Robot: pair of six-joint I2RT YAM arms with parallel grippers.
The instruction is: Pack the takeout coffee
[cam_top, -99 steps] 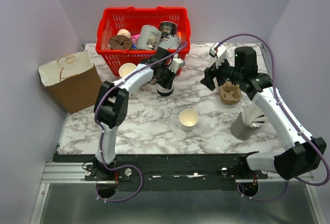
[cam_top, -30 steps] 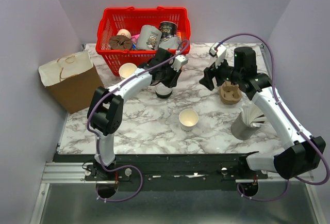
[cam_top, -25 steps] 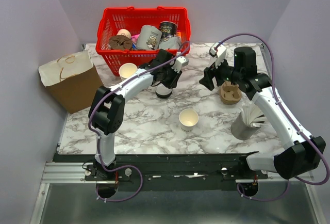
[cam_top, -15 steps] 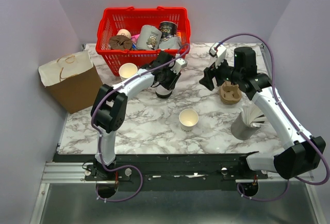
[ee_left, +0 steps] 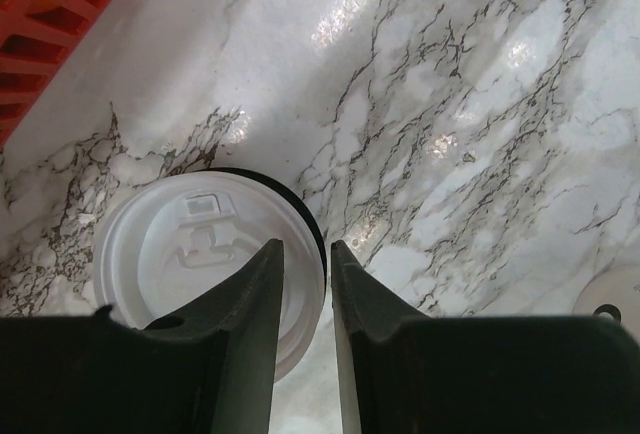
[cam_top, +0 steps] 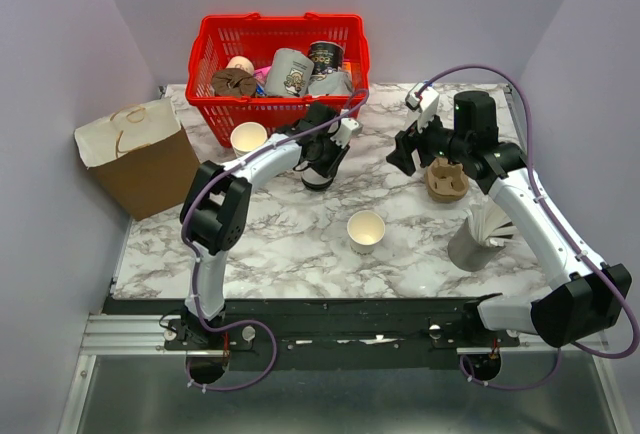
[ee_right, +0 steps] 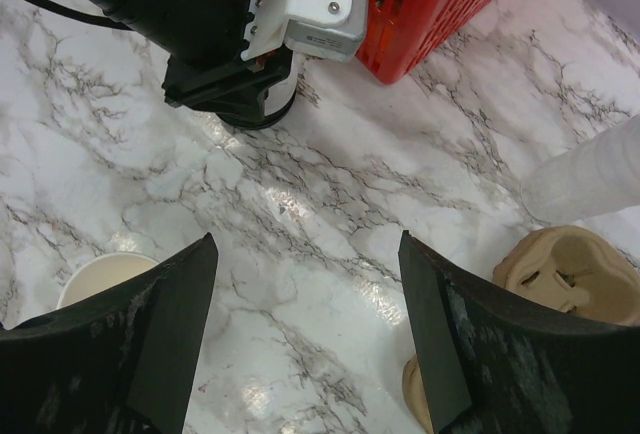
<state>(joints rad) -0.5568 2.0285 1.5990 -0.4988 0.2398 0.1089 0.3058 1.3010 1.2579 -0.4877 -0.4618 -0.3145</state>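
The left arm has swung its elbow a little and brought its wrist a touch farther from the red basket (cam_top: 213,46), while the right arm has stayed put. The left gripper (ee_left: 304,245) stands narrow astride the rim of the white lid (ee_left: 190,259), which lies flat just in front of the basket. Whether it pinches that rim I cannot tell, and the right gripper (ee_right: 305,242) hangs wide and empty. The open paper cup (cam_top: 366,231) stands upright, mouth up, beyond the lid on the side away from the basket, so the lid likely has to travel that way, and the left arm is the nearer.
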